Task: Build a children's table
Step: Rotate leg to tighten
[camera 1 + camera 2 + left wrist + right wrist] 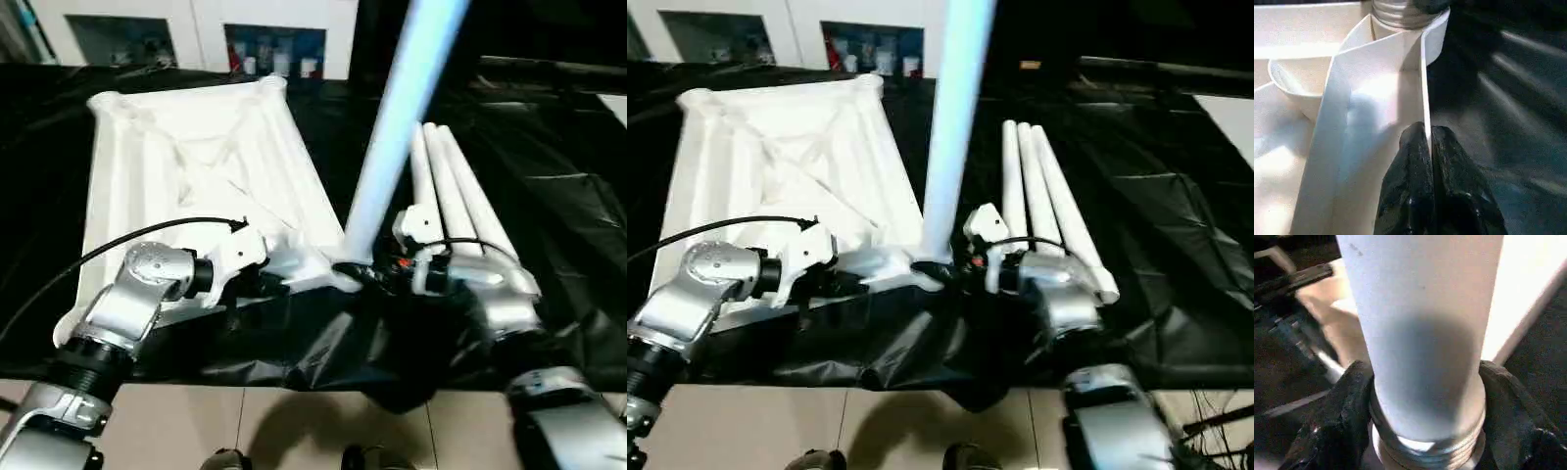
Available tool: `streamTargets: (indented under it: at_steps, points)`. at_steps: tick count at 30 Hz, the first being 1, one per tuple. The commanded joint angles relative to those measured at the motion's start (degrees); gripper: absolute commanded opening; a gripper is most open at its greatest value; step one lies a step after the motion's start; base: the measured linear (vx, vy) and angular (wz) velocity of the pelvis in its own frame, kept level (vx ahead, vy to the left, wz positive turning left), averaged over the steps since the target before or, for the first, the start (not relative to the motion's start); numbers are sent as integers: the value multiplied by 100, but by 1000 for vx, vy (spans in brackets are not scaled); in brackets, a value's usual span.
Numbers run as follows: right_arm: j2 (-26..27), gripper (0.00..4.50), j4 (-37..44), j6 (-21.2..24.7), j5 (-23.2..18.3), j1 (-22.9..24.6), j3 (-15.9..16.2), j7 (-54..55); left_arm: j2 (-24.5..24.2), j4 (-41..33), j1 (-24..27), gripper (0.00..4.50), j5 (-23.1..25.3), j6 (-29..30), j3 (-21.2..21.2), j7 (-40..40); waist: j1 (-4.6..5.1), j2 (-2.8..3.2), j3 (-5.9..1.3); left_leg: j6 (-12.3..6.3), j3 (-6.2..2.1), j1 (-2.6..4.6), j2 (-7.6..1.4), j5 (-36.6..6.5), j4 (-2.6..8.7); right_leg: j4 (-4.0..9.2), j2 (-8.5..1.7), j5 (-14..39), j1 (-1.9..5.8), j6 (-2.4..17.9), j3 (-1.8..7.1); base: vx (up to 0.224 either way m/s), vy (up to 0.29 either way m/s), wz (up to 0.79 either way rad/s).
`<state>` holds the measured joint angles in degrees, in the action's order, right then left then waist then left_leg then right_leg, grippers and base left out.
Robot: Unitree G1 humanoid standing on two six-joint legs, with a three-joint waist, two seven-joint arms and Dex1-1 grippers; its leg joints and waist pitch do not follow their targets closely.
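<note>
White tabletop (196, 166) lies ribs-up on the black-draped bench (558, 176), its near rim pinched by the left hand (1427, 147), while the right hand (1425, 396) clasps an upright leg (397, 127) at the near corner socket (1405, 19), three legs (456, 186) lying alongside.

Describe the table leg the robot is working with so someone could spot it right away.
Find the white tabletop lying ribbed side up on the black sheet. At its near right corner one white leg stands upright, the right hand closed around it. The three other legs lie flat beside it.
</note>
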<state>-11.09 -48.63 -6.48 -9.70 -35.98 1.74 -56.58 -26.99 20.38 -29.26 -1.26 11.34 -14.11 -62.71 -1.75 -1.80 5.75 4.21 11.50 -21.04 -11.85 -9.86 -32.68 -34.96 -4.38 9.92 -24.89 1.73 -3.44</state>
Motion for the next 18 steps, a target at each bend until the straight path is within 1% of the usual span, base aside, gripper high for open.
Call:
streamTargets:
  at_steps: [1,2,3,4,5,6,7,8,9,10,12,14,15,16,17,18]
  points:
    - [165,272,-387,187,64,121,-70,692,333,160,14,0,-147,32,44,267,-2,-34,-313,-378,-45,45,-118,-1097,334,462,-320,1617,322,1186,280,0,0,0]
    - [423,272,-530,63,252,156,-12,1338,576,360,-132,0,-39,88,41,636,-4,-33,-325,-293,-57,59,-122,-1168,342,480,-334,1829,323,1107,281,0,0,0]
    - [423,272,-530,63,252,156,-12,1338,576,360,-132,0,-39,88,41,636,-5,-34,-319,-259,-62,63,-125,-1179,351,488,-333,1903,317,1065,277,0,0,0]
    - [517,272,-586,65,305,149,5,1565,670,444,-195,0,4,119,39,784,-6,-40,-324,-234,-69,59,-115,-1225,351,494,-332,2015,324,1001,274,0,0,0]
    - [696,272,-729,83,319,79,-53,2040,840,581,-306,0,73,197,27,1025,0,-40,-318,-223,-65,58,-114,-1258,356,510,-327,2089,306,951,279,0,0,0]
    - [948,272,-963,163,278,-61,-202,2745,1086,793,-477,0,195,369,28,1436,8,-34,-302,-179,-64,88,-110,-1345,364,533,-324,2244,273,923,280,0,0,0]
    - [1039,272,-1069,190,272,-131,-264,3077,1191,892,-554,0,255,456,37,1632,16,-40,-297,-154,-68,88,-102,-1411,365,550,-324,2381,274,891,276,0,0,0]
    - [1046,272,-1078,193,267,-138,-272,3102,1201,899,-560,0,259,464,39,1651,-1,-32,-300,-109,-79,104,-99,-1482,367,576,-341,2603,271,813,270,0,0,0]
    - [1285,272,-1390,256,142,-375,-511,3943,1528,1135,-758,0,356,716,122,2285,-2,-35,-298,-119,-83,103,-102,-1520,368,584,-344,2657,270,775,268,0,0,0]
    - [1357,272,-1490,258,112,-454,-583,4207,1631,1205,-817,0,374,785,151,2482,21,-40,-285,-73,-73,114,-94,-1564,370,588,-317,2698,231,724,272,0,0,0]
    - [1484,272,-1623,249,33,-582,-699,4443,1731,1301,-883,0,468,791,114,2688,7,-35,-286,-63,-84,153,-79,-1782,368,635,-320,2955,211,591,251,0,0,0]
    - [1580,272,-1689,253,-25,-688,-785,4535,1773,1330,-880,0,512,758,74,2687,-1,-45,-263,-135,-98,138,-81,-1907,392,669,-331,3068,208,492,241,0,0,0]
    - [1600,272,-1695,245,-23,-710,-784,4512,1777,1323,-873,0,510,757,71,2679,4,-39,-263,-133,-110,135,-83,-1937,404,675,-339,3113,219,471,233,0,0,0]
    - [1652,272,-1707,217,-46,-756,-805,4479,1789,1316,-858,0,509,766,80,2663,14,-41,-281,-137,-129,100,-89,-1898,423,663,-346,3064,266,446,222,0,0,0]
    - [1680,272,-1703,217,-72,-783,-824,4450,1780,1300,-838,0,514,769,86,2652,10,-34,-293,-151,-127,100,-102,-1818,436,659,-349,2885,270,474,223,0,0,0]
    - [1694,272,-1696,215,-62,-802,-807,4408,1759,1280,-813,0,521,768,85,2628,14,-35,-292,-157,-124,98,-102,-1806,438,657,-345,2817,268,499,225,0,0,0]
